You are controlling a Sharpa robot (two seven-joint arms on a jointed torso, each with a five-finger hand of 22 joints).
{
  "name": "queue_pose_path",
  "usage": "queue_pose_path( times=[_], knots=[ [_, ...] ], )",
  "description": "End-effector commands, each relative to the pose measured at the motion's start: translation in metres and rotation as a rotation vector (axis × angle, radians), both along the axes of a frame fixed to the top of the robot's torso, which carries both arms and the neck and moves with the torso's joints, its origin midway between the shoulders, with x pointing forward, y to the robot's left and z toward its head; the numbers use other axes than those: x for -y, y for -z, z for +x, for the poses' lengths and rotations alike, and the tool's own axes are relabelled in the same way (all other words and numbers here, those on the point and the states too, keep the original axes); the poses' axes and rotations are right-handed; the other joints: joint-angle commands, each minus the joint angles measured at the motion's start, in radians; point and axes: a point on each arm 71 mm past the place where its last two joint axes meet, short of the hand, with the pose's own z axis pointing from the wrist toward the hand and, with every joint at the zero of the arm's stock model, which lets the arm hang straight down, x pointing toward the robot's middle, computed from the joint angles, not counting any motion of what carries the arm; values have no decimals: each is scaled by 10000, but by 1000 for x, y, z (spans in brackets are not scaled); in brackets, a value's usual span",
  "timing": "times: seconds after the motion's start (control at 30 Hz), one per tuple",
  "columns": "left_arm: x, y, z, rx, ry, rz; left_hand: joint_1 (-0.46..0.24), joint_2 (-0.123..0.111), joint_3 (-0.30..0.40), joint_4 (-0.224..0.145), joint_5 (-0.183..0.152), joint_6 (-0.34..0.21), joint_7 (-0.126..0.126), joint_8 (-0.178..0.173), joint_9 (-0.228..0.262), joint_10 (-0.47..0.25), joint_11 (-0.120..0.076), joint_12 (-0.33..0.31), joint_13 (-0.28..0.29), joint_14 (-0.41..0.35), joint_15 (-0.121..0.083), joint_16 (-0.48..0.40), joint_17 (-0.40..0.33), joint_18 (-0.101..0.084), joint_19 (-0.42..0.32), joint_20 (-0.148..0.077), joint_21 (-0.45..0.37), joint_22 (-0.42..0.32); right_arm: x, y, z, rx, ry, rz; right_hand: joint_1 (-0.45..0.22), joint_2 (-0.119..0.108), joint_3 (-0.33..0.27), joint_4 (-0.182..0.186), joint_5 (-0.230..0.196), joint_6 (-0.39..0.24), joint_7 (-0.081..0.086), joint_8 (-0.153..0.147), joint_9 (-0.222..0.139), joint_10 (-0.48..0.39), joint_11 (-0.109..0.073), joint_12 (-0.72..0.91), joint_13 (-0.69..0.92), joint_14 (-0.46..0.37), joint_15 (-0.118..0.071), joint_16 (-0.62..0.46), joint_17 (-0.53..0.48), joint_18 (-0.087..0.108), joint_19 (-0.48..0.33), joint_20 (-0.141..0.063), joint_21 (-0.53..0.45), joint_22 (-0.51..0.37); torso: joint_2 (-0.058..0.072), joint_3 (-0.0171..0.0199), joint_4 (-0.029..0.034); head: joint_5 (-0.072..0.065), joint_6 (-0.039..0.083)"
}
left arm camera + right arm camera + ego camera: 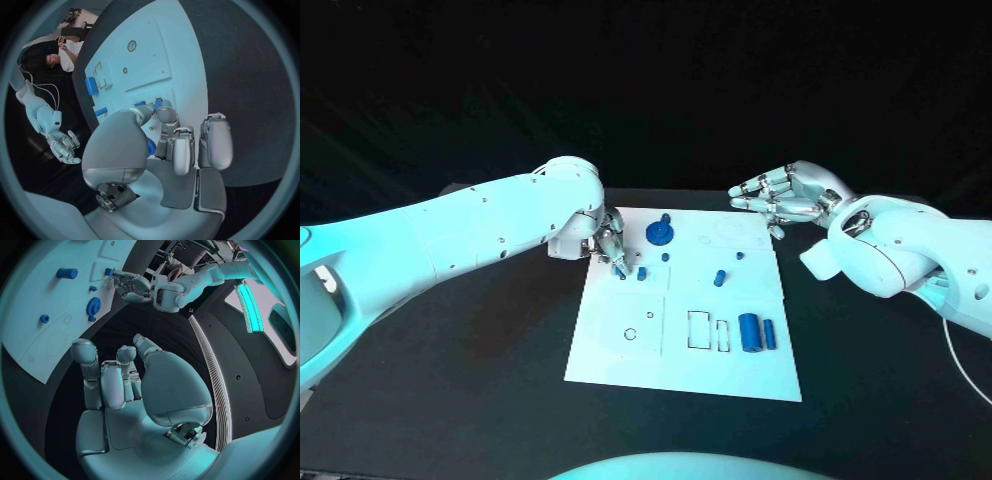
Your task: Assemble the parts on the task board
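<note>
The left hand point(606, 243) is reaching over the left edge of the white board point(678, 350), its fingertips point(166, 113) pointing down at two small blue pegs point(629, 272) there; whether it is pinching one I cannot tell. The right hand point(788, 198) is hovering off the board's far right corner, fingers loosely curled and apart, holding nothing. A blue gear point(659, 233) is sitting near the far edge, and two blue cylinders point(757, 331) are lying nearer the front right.

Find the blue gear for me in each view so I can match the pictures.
Head view: gear at the board's far end, right of the left hand.
Left wrist view: cannot tell; the fingers cover that area.
Right wrist view: gear near the board's edge.
Shared landmark: the board.
</note>
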Motion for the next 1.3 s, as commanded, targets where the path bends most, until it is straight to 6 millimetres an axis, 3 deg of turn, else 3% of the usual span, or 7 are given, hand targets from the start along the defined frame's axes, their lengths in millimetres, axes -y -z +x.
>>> queue_pose_path(
  times=[0.03, 0.9, 1.13, 1.3],
  knots=[
    [1, 2, -2, -228, 140, 53, -35, 107, 959, -1015, 44, 0, -48, 16, 14, 60, -3, 44, -15, 1069, 44, 24, 2635, -35, 447, 31, 44, 1660, -2, 1, -1, -35, -180, -18, -25, 1, 9, 66, 60, -76, -21, -53, -1, -93, -9, -30, -11, 395, -33, -33, -12, 121, -27, -22, -66, -11, -4, 4, 3, 6, -21],
    [0, 5, -3, -421, 149, 185, -98, 172, 896, -965, 45, 24, -54, 16, 18, 57, -6, 29, -25, 1069, 41, 24, 2635, -30, 437, 25, 18, 1650, -2, 1, -1, -35, -193, -12, -25, 1, 9, 66, 60, -76, -21, -53, -1, -93, -9, -30, -11, 395, -33, -33, -12, 121, -27, -22, -66, -11, -2, 3, 5, 18, -46],
    [0, 7, -2, -422, -106, 72, -370, 245, 665, -740, 43, 101, -60, 23, 22, 48, -1, 16, -29, 1069, 44, 24, 2635, -28, 430, 23, -1, 1648, -2, 1, -1, -24, -171, -11, -24, -3, 12, 83, 80, -82, -20, -53, -1, -137, -9, -101, -86, 379, -32, -95, -85, 138, -70, -21, -129, -117, -5, 4, 2, 21, -56],
    [0, 9, -2, -462, -207, 83, -923, 83, 111, -316, 42, 223, -71, 15, 3, 40, -2, 9, -43, 1069, 44, 24, 2635, -28, 428, 26, -9, 1652, -2, 1, -1, -22, -160, -12, -22, -6, 12, 83, 82, -87, -19, -56, -2, -148, -8, -114, -97, 373, -31, -111, -105, 142, -82, -20, -145, -142, -8, 8, -3, 20, -59]
  ],
)
